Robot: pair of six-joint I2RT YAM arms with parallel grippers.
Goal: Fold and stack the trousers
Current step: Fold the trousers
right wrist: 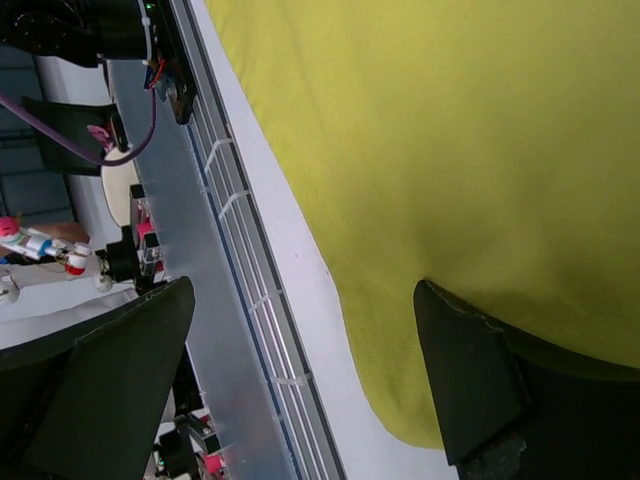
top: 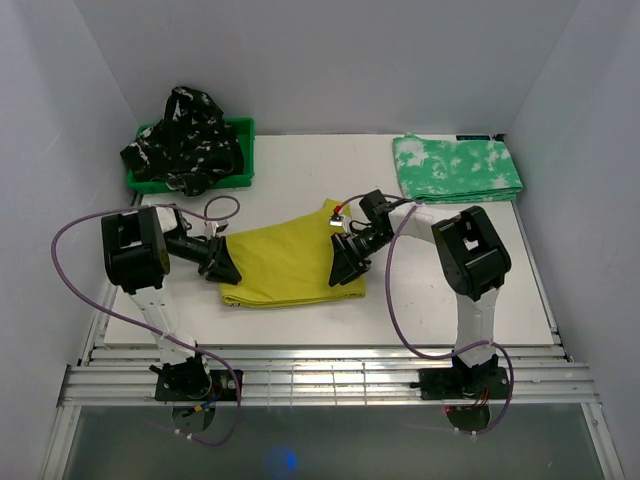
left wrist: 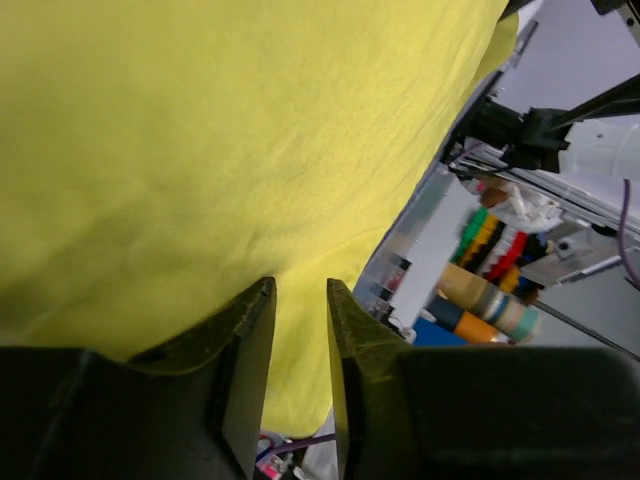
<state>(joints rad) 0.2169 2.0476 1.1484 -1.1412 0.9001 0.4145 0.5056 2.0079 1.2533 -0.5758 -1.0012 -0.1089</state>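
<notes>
While the yellow trousers [top: 285, 262] lie as a flat, partly folded slab on the table [top: 430, 290], about a third of the job is judged to be done. Beyond them and to their right, well apart, the green-and-white trousers [top: 455, 168] are seen folded into a neat rectangle. Beyond them and to their left, the black patterned trousers [top: 185, 140] are heaped loosely in and over a green bin [top: 246, 150], not yet folded. Nothing is stacked so far.

At the yellow pair's left edge the left gripper [top: 222, 265] is set with its jaws close together and a slim gap between them. Whether cloth is pinched there cannot be told. At the right edge the right gripper [right wrist: 303, 290] is held with its jaws spread wide and nothing gripped. A further fold of the yellow pair is judged to be the step in hand. The black pair and the stacking are left.
</notes>
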